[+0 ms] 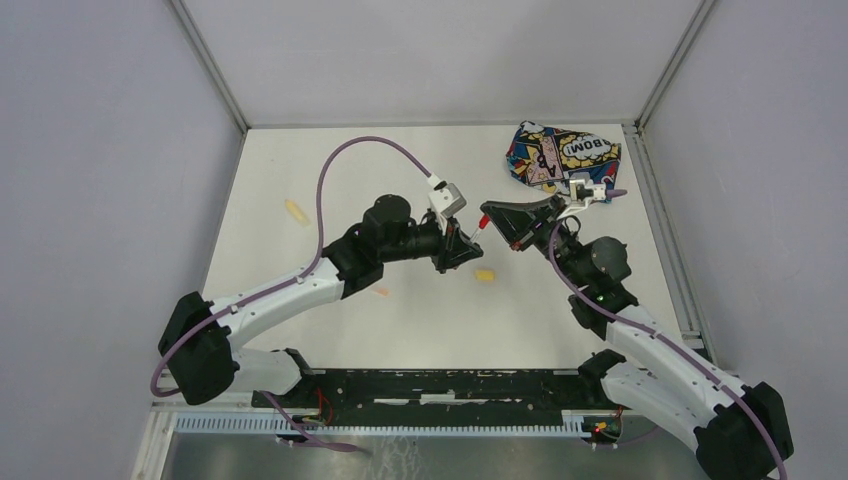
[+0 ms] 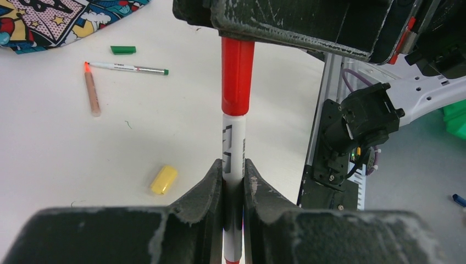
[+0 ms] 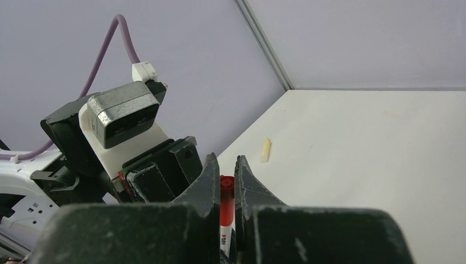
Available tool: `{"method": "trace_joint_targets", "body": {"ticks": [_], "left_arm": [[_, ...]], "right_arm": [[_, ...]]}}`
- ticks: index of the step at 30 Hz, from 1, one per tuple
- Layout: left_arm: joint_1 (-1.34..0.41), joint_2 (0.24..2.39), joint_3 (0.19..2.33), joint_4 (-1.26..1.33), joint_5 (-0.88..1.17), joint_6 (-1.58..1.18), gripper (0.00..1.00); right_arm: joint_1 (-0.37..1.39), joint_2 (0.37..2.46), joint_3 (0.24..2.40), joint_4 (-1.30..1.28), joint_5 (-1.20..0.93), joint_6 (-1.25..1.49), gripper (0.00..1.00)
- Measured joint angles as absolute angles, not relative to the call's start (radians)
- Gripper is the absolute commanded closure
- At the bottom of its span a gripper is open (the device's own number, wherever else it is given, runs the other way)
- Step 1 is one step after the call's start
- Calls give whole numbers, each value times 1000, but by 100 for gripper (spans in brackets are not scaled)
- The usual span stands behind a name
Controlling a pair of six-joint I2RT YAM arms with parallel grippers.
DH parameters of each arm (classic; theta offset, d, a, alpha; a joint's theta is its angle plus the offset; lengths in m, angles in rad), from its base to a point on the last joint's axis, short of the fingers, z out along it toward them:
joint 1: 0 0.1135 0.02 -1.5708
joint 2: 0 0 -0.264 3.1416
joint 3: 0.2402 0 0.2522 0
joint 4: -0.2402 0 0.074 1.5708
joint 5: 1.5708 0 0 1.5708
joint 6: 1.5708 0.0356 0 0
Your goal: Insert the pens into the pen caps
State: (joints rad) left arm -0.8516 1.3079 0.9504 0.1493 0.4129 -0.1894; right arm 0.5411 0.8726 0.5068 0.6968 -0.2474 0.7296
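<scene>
Left arm: reached from its base at the near left to the middle of the table, wrist turned right. The left gripper was clamped tight on the whitish-barrelled marker pen with a red end, held in the air.
Right arm: folded in from the near right, with the right gripper pointing left to face the other. Its jaws were closed on the stubby red plastic cap.
Pen and cap: in one line between the two grippers, above the table, the barrel's end at the cap's mouth.
Hidden: how far the pen sat inside the cap could not be told. The cap's far end lay under the right fingers, and the pen's rear was cut off between the left ones.
Hard to make out: a small orange bit beside the left forearm, too small to name.
Loose pieces: a stubby yellow cap lay on the table near the grippers. A thin yellow pen lay well apart at the left. A green cap, a green-ended whitish pen and an orange pen lay close together near the comic-print fabric pouch.
Surface: a white table, lightly scuffed.
Room: pale lilac-grey walls on three sides, with metal strips in the corners.
</scene>
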Motion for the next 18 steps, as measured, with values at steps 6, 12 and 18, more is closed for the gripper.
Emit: {"method": "trace_joint_targets", "body": {"ticks": [6,12,18], "left_arm": [[-860,1309,957,120,422,-189,98],[-867,1341,1026,56,445,-187,98],[-867,1388,1090,-5,468,-176,98]], "right_arm": [[550,828,464,699,-231,728,100],[558,787,429,714,-179,719,100],[585,776,388,768,-101,715,100]]}}
